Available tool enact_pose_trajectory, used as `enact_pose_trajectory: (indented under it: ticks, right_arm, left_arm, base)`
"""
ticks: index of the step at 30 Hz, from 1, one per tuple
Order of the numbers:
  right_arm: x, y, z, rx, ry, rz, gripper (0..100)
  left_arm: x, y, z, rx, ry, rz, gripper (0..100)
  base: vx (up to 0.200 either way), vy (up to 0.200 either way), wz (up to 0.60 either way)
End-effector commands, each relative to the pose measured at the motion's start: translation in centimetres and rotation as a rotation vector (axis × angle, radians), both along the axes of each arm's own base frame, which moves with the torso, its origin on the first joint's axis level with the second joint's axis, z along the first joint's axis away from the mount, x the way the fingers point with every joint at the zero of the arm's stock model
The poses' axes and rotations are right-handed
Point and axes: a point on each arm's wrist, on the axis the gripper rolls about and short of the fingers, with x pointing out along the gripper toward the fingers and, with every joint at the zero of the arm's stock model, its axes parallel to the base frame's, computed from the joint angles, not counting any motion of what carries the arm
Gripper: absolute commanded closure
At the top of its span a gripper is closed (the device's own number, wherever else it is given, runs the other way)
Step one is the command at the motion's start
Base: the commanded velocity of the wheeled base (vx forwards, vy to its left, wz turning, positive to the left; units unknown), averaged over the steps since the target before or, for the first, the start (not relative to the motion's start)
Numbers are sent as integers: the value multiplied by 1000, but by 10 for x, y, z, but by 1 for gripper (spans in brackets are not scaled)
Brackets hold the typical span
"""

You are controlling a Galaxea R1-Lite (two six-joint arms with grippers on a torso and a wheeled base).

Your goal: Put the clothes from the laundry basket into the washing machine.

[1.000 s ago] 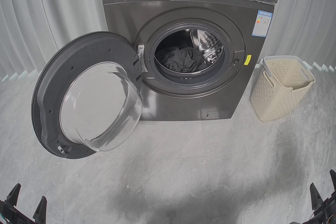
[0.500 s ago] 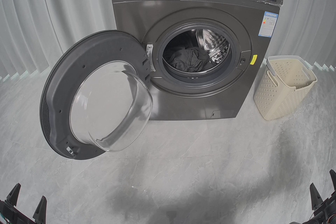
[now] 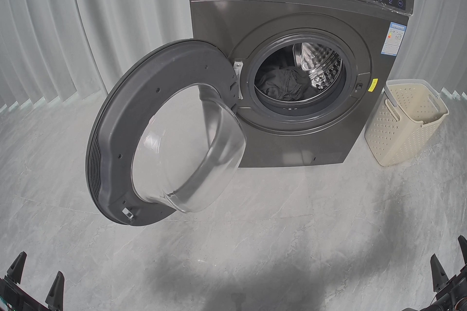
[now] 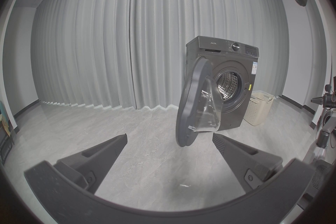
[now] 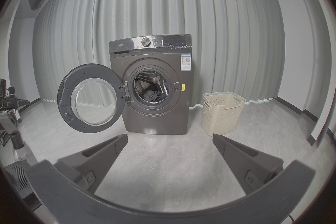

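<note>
Clothes (image 3: 284,83) lie dark, crumpled inside the drum.

The laundry basket (image 3: 389,132) hides its own floor; the drum rim (image 3: 297,107) partly hides the clothes (image 3: 286,83).

open door (image 3: 165,132) beside drum mouth (image 3: 297,76)
</note>
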Motion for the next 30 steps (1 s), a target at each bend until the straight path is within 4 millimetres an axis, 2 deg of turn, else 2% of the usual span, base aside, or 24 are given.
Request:
enact_pose_trajectory:
  ticks: [1,11,13,14,16,18,23,25,28,29,30]
  right_arm:
    - [0,0,-5,-1,1,1,0]
    - [0,0,-5,-1,1,1,0]
    - [0,0,-5,-1,1,1,0]
    - [0,0,-5,-1,1,1,0]
    - [0,0,-5,-1,1,1,0]
    - [0,0,-5,-1,1,1,0]
    - [0,0,-5,-1,1,1,0]
    - [0,0,-5,-1,1,1,0]
    - [0,0,-5,-1,1,1,0]
    - [0,0,-5,-1,1,1,0]
    - [0,0,-5,-1,1,1,0]
  left_arm:
    - [0,0,-4,0,-2,1,0]
    - [0,0,-4,4,-2,4,0]
    - [-5,0,18,-20,-78,6,0]
    - [-10,-1,41,-40,-141,3,0]
    - [-13,-1,77,-65,-196,-5,0]
    - [-9,0,96,-58,-183,-30,0]
    - [34,-3,113,-54,-11,-130,0]
    - [61,-5,120,-57,44,-188,0]
    - [95,-6,123,-57,90,-222,0]
    - [96,-6,123,-57,90,-224,0]
    - [112,-7,123,-56,104,-237,0]
  base:
    - [0,0,0]
    - [0,0,0]
    - [0,0,0]
    - [0,0,0]
    - [0,0,0]
    - [0,0,0]
    - [0,0,0]
    - [0,0,0]
    - [0,0,0]
    - [0,0,0]
    - [0,0,0]
